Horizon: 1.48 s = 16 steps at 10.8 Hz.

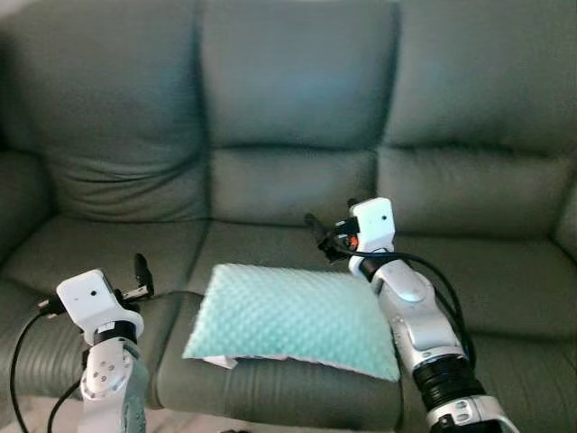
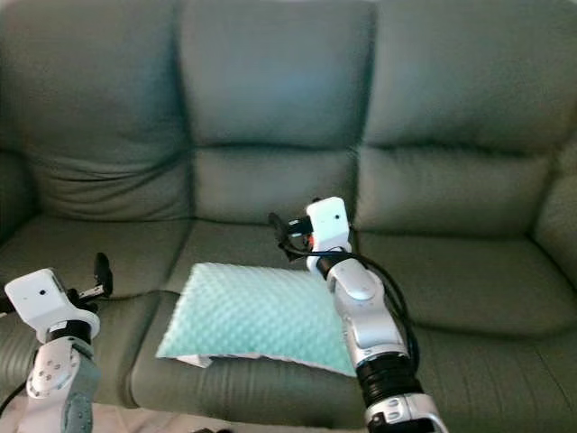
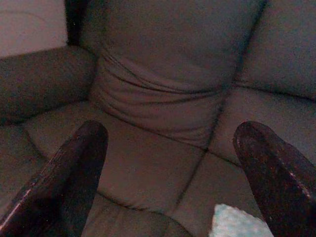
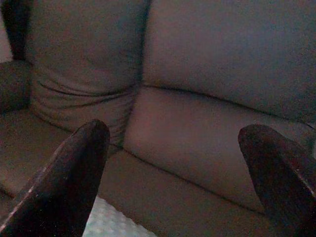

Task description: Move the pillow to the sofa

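A grey-green leather sofa [image 1: 297, 108] with three seats and three back cushions spans the scene, its creased seat cushions running to both armrests. On the front of the middle seat lies the mint dimpled pillow [image 1: 293, 317], flat, its near edge overhanging the seat front. The right gripper [image 1: 317, 230] hangs just behind the pillow's far corner, fingers spread, holding nothing. The left gripper [image 1: 141, 273] hovers over the left seat, fingers likewise spread.
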### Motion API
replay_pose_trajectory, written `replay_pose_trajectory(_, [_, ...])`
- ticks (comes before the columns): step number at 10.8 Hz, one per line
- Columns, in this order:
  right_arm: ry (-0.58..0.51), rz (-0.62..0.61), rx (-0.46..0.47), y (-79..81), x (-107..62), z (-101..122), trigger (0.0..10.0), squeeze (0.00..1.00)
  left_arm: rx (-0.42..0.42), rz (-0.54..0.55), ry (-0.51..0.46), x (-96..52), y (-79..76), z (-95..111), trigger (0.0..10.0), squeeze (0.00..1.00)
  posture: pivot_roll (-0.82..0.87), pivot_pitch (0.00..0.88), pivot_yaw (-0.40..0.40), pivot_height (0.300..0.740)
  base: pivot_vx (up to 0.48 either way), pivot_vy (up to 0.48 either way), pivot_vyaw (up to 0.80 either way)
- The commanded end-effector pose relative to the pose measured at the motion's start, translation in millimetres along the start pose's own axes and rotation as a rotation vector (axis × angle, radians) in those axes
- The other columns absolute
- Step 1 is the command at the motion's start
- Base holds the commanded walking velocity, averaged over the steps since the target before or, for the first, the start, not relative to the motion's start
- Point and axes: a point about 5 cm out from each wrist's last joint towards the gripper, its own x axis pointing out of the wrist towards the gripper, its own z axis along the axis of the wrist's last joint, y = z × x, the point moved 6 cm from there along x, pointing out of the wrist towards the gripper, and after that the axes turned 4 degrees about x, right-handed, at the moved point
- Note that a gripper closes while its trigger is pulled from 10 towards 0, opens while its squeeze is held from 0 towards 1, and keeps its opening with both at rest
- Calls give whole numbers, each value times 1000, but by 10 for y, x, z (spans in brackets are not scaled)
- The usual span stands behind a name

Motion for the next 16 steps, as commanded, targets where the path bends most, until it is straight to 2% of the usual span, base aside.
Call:
replay_pose_trajectory(1, [17, 15, 7, 58, -6, -64, 10000, 1000, 20, 14, -2, -8, 37, 33, 10000, 0, -176, 0, 52, 740, 0, 0, 0])
replay_pose_trajectory(5, [28, 3, 21, 75, 35, -99, 10000, 984, -14, -29, 19, 37, -42, 105, 10000, 0, -167, 0, 69, 740, 0, 0, 0])
replay_pose_trajectory(6, [31, -14, 29, 49, 32, -113, 10000, 886, -27, -41, 20, 51, -79, 121, 10000, 0, -167, 0, 76, 740, 0, 0, 0])
replay_pose_trajectory(7, [31, -19, 26, 51, 29, -117, 10000, 251, -2, -49, 13, 57, -91, 146, 10000, 0, -168, 0, 83, 740, 0, 0, 0])
replay_pose_trajectory(8, [38, -25, 29, 48, 16, -143, 10000, 0, 17, -58, 17, 61, -123, 170, 10000, 0, -171, 0, 89, 740, 0, 0, 0])
replay_pose_trajectory(9, [47, -31, 38, 39, 0, -171, 10000, 0, 37, -70, 21, 66, -143, 180, 10000, 0, -173, 0, 91, 740, 0, 0, 0])
replay_pose_trajectory(10, [58, -40, 51, 23, -11, -202, 10000, 0, 4, -87, 20, 67, -162, 186, 10000, 0, -175, 0, 90, 740, 0, 0, 0])
replay_pose_trajectory(11, [63, -46, 56, 9, -13, -214, 10000, 0, 13, -69, 24, 68, -139, 179, 10000, 0, -176, 0, 90, 740, 0, 0, 0])
replay_pose_trajectory(14, [69, -55, 56, -28, -9, -212, 10000, 0, -4, -86, 43, 49, -217, 146, 10000, 0, -179, 5, 85, 740, 0, 0, 0])
replay_pose_trajectory(16, [70, -61, 58, -43, -16, -214, 10000, 0, 1, -82, 52, 44, -207, 128, 10000, 0, -180, 10, 89, 740, 0, 0, 0])
